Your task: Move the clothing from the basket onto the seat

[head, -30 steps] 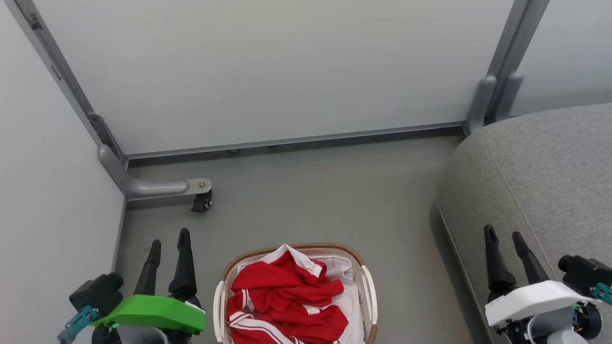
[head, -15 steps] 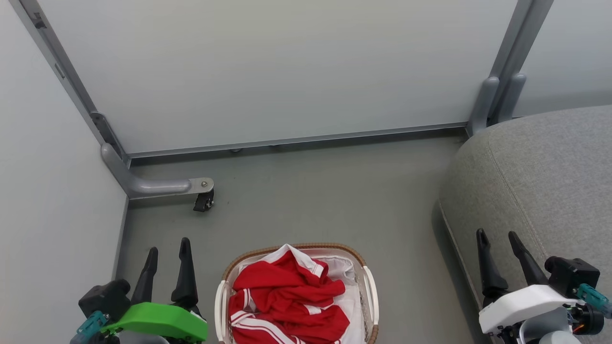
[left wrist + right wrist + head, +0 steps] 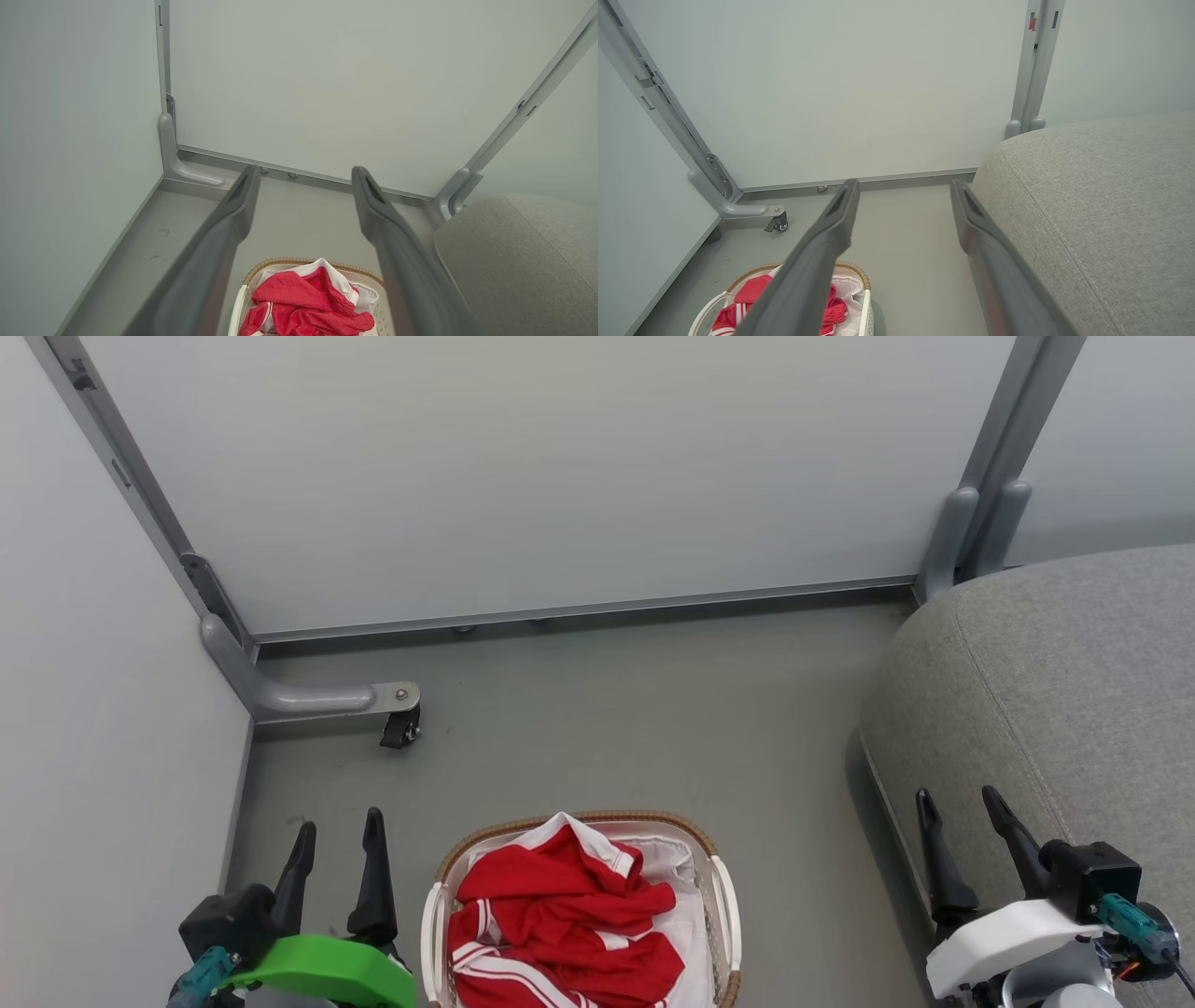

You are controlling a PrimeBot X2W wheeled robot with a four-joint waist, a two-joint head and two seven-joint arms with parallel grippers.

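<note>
Red clothing (image 3: 560, 924) with white stripe trim lies bunched in the white basket (image 3: 721, 905) with a brown woven rim, at the bottom middle of the head view. The grey seat (image 3: 1074, 691) fills the right side. My left gripper (image 3: 338, 824) hangs open to the left of the basket, nothing between its fingers. My right gripper (image 3: 957, 796) is open over the seat's front edge, also empty. The left wrist view shows the clothing (image 3: 303, 303) and basket (image 3: 280, 265) below the open left gripper (image 3: 303, 175). In the right wrist view the right gripper (image 3: 903, 186) is open, seat (image 3: 1101, 200) at right, basket (image 3: 864, 284) at lower left.
White partition panels close off the back and left. A grey panel foot with a black caster (image 3: 400, 728) juts onto the grey floor (image 3: 635, 719) at left. Two grey posts (image 3: 976, 537) stand at the back right corner beside the seat.
Both grippers have drawn lower in the head view and drifted slightly: the left one rightward, the right one leftward. Both stay open. The clothing and basket have not moved.
</note>
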